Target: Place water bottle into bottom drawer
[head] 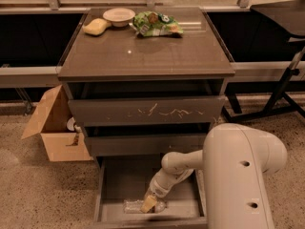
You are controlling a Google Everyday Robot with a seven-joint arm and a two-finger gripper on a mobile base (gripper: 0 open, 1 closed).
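Claw (pixel 148 204) in bottom drawer (pixel 119 182) below bench (pixel 143 56) front edge, at water bottle (pixel 132 206); grip cannot tell. Bottle likely light, slippery: take mid-body.

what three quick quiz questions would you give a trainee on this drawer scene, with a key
1. True or false: the water bottle lies on its side inside the open bottom drawer.
2. Pick one. Where is the gripper? A: raised high, clear of every drawer. B: down in the bottom drawer, at the water bottle. C: inside the middle drawer.
3. Short answer: what green thing lies on the cabinet top?

Key: 1 true. 2 B. 3 the snack bag.
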